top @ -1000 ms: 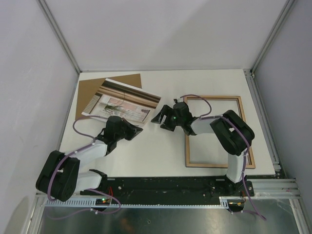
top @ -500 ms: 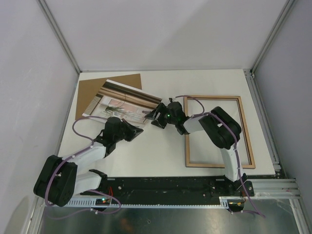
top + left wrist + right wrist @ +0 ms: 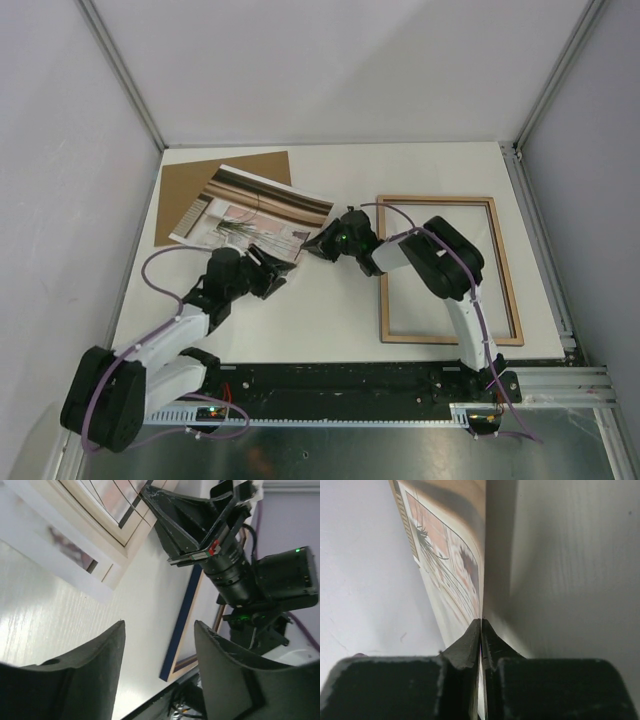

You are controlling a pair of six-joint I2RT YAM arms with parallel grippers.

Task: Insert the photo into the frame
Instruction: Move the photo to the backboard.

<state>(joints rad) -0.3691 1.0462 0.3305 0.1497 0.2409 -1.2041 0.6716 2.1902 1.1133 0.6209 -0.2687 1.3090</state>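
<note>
The photo [image 3: 262, 205] sits in the upper left of the top view, lying partly over a brown backing board [image 3: 185, 185], with its lower right corner lifted off the white counter [image 3: 330, 310]. The right pincer [image 3: 308, 244] is clamped thin on that corner, and its wrist view shows the print's edge pinched between the two pads. The left pincer [image 3: 283, 268] stands apart just below the print, its jaws spread and nothing between them. The frame [image 3: 508, 290] lies flat at the right of the view, pale wood side up, with bare counter showing through its opening. The grasp looks made, but carrying the print across and laying it inside the frame is not yet done.
</note>
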